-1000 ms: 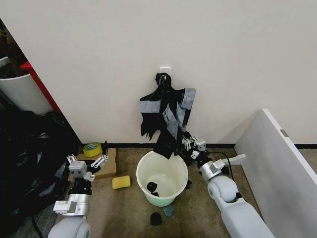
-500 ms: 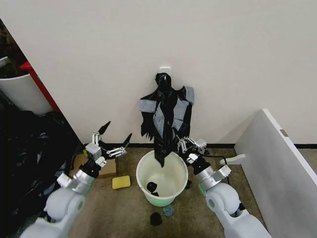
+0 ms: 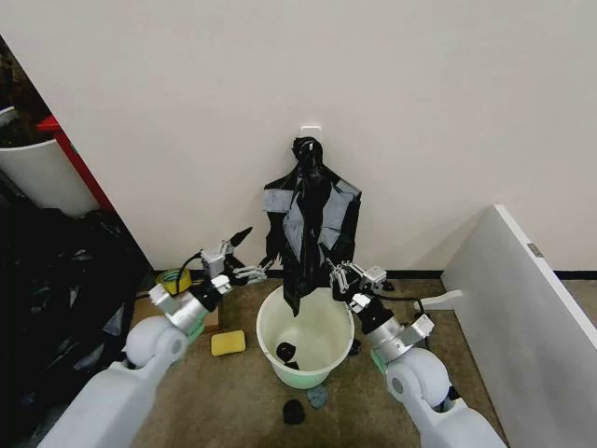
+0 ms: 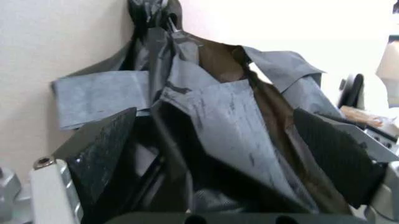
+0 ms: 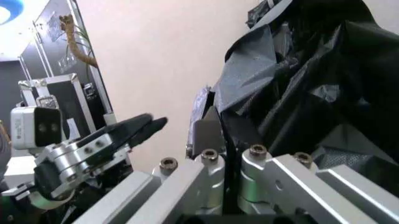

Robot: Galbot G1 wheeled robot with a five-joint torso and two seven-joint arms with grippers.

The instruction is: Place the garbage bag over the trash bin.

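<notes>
Nearest me on the floor sit two small dark lumps [image 3: 304, 405] just in front of the one trash bin [image 3: 305, 348], a white bucket with two black scraps [image 3: 287, 354] lying inside it. Beside it to my left lies one yellow sponge [image 3: 227, 343], and past that one roll of yellow tape [image 3: 174, 280] on a cardboard box [image 3: 211, 315]. My right gripper [image 3: 341, 277] is over the bin's far right rim, its fingers pinched together on the garbage bag [image 3: 311, 235]. My left gripper [image 3: 245, 254] has its fingers spread wide beside the bag's left edge, the bag framed between them in the left wrist view. The bag hangs from one hook [image 3: 311, 131] on the wall [image 3: 420, 103], its lower tip dangling over the bin's mouth.
</notes>
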